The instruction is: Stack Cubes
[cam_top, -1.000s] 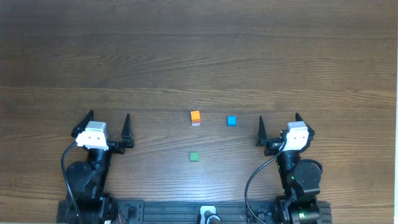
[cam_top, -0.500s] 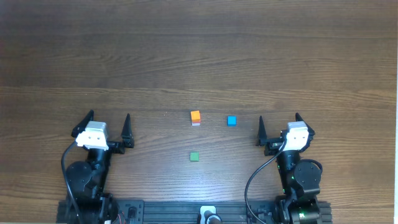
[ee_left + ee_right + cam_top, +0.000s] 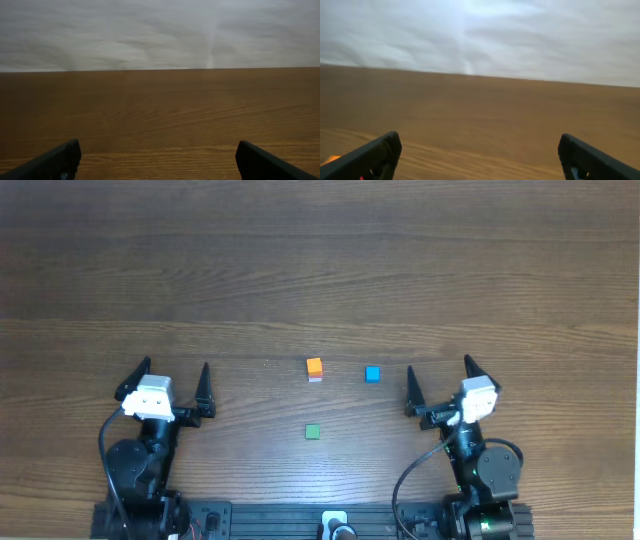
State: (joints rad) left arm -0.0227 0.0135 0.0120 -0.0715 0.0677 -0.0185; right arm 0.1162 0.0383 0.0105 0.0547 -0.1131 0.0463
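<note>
1. Cubes: the orange cube [image 3: 314, 365], blue cube [image 3: 372, 374] and green cube [image 3: 312, 432] lie apart on the table [image 3: 320, 260]. They sit about midway between its left and right edges, the green cube nearest the edge where the arms stand.
2. Left gripper [image 3: 175, 370]: held near the arms' edge, well left of the cubes, pointing toward the far edge. Jaws are spread wide and hold nothing.
3. Right gripper [image 3: 438, 370]: held opposite, near the blue cube but apart from it, turned slightly inward. Jaws are equally wide and empty.
4. The pale sliver [image 3: 315, 379] at the orange cube's base is too small to identify. In the right wrist view, an orange patch [image 3: 329, 160] is cut off beside one finger.
</note>
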